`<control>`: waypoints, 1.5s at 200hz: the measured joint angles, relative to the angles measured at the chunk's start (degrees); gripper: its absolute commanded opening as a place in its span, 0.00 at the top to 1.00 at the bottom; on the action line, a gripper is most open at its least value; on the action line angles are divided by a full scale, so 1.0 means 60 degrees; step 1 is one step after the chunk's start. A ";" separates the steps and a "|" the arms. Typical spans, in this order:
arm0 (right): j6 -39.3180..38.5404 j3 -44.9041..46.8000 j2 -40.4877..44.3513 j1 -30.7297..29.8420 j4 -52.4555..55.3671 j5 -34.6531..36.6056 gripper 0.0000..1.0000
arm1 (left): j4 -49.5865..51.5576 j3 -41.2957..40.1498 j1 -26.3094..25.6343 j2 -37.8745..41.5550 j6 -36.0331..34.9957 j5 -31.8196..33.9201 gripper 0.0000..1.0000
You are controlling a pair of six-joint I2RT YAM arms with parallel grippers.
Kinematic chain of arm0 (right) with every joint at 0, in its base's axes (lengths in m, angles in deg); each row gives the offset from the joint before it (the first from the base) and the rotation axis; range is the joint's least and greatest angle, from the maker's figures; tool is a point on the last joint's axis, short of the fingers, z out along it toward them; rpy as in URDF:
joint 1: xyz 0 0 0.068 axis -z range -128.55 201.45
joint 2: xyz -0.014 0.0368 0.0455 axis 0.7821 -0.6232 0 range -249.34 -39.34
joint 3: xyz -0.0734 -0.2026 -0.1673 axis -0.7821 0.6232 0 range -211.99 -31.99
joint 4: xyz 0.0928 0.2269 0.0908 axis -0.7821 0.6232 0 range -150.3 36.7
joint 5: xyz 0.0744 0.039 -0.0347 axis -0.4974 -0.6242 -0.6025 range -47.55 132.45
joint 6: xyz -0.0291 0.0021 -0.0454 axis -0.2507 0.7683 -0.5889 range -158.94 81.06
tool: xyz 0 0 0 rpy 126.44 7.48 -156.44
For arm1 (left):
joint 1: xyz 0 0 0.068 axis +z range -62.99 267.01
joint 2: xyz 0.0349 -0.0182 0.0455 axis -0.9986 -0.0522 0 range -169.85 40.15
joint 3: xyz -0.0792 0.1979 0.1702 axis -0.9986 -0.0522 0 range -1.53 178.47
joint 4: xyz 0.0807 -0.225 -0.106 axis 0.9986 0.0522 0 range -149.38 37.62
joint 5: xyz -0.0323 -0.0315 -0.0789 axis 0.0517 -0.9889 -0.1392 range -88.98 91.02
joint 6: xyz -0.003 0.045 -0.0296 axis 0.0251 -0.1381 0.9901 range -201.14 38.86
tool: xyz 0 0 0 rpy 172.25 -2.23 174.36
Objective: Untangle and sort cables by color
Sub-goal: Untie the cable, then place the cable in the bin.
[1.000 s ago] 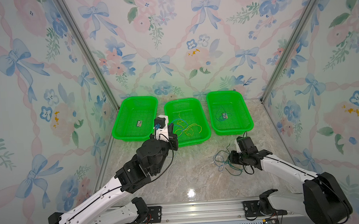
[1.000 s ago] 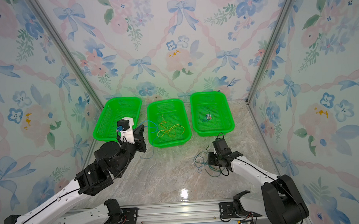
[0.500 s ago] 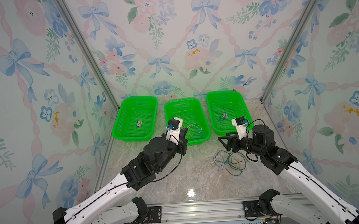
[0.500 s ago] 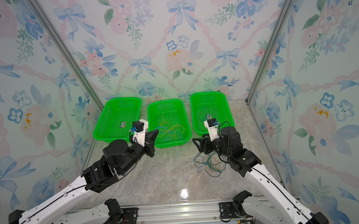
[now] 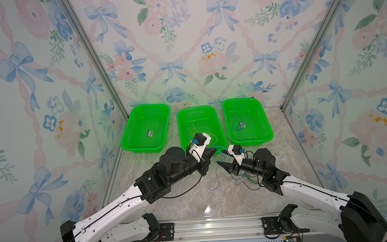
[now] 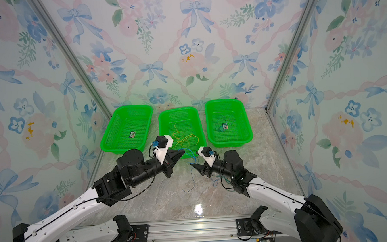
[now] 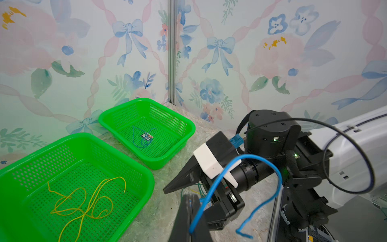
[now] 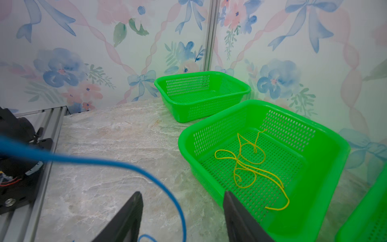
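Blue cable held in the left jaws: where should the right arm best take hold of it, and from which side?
Probably the raised arch of the blue cable just beyond the left gripper, jaws shut on it, clear of the table. The right gripper faces it with jaws open: come straight on, one jaw each side.

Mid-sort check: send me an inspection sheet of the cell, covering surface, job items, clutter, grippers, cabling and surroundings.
Surface: marble-look tabletop, glare spot near the front.
Job's things: yellow cables in middle basket; sorted blue cable in right basket; left basket without cables; blue-green tangle loose on the tabletop.
Clutter: left tag, right tag, one per outer basket.
Grippers: left gripper shut on held blue cable; right gripper open, gripping nothing.
Cables: black arm cable loops off the right wrist.
Surroundings: floral walls, aluminium posts, front rail.
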 measured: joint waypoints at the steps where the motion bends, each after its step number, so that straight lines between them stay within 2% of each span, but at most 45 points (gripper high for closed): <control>1: -0.0004 0.0000 -0.0022 0.0000 -0.0047 -0.0011 0.83 | 0.0000 0.0000 0.0000 -0.0004 0.0000 -0.0007 1.00; 12: -0.0025 0.0000 -0.0124 -0.0011 -0.0470 -0.0047 1.00 | 0.0000 0.0000 0.0000 0.0000 -0.0004 -0.0091 1.00; 19: -0.0015 0.0000 -0.0131 -0.0007 -0.0670 -0.0047 1.00 | 0.0000 0.0000 0.0000 0.0000 -0.0004 -0.0098 1.00; 36: 0.0109 0.0000 -0.0120 0.0004 -0.1071 -0.0015 1.00 | 0.0000 0.0000 0.0000 0.0004 -0.0011 -0.0076 0.88; 49: 0.0237 -0.0007 -0.0102 0.0117 -0.1202 0.0062 1.00 | 0.0000 -0.0007 0.0000 0.0004 -0.0117 0.0000 0.66; 60: 0.0404 -0.0095 -0.0087 0.0262 -0.1180 0.0157 1.00 | -0.0007 -0.0033 0.0000 0.0004 -0.0095 0.0084 0.58; 74: 0.0714 -0.0346 -0.0087 0.0623 -0.1133 0.0306 1.00 | 0.0000 -0.0102 0.0000 -0.0011 -0.0168 0.0160 0.42; 96: 0.1290 -0.1009 -0.0237 0.1439 -0.1064 0.0532 1.00 | -0.0004 -0.0197 0.0000 -0.0219 -0.0171 0.0237 0.34; 120: 0.1774 -0.2106 -0.0889 0.2499 -0.0929 0.0812 1.00 | -0.0004 -0.0328 0.0000 -0.0623 -0.0142 0.0291 0.32; 146: 0.2065 -0.3679 -0.2237 0.3661 -0.0681 0.1242 1.00 | -0.0004 -0.0444 0.0000 -0.1147 -0.0131 0.0306 0.31; 171: 0.2269 -0.5686 -0.4229 0.4615 -0.0313 0.1588 1.00 | -0.0007 -0.0463 -0.0004 -0.1807 -0.0007 0.0295 0.30; 203: 0.2390 -0.8331 -0.6943 0.5362 0.0412 0.1891 1.00 | -0.0007 -0.0463 -0.0033 -0.2747 0.0372 0.0240 0.29; 233: 0.1861 -0.9653 -0.8579 0.5614 0.1366 0.2528 0.92 | -0.0004 -0.0463 -0.0160 -0.3384 0.0667 0.0215 0.28; 249: 0.1504 -0.9792 -0.9052 0.5628 0.1960 0.2900 0.80 | 0.0000 -0.0463 -0.0200 -0.3450 0.0801 0.0229 0.27; 258: 0.1242 -0.9792 -0.9187 0.5628 0.2335 0.3107 0.69 | -0.0015 -0.0463 -0.0200 -0.3446 0.0863 0.0229 0.27; 264: 0.1118 -0.9792 -0.9245 0.5628 0.2641 0.3271 0.65 | -0.0015 -0.0463 -0.0200 -0.3446 0.0885 0.0229 0.27; 300: 0.0433 -1.0112 -0.9278 0.5628 0.4444 0.3989 0.59 | -0.0011 -0.0466 -0.0200 -0.3450 0.0951 0.0219 0.26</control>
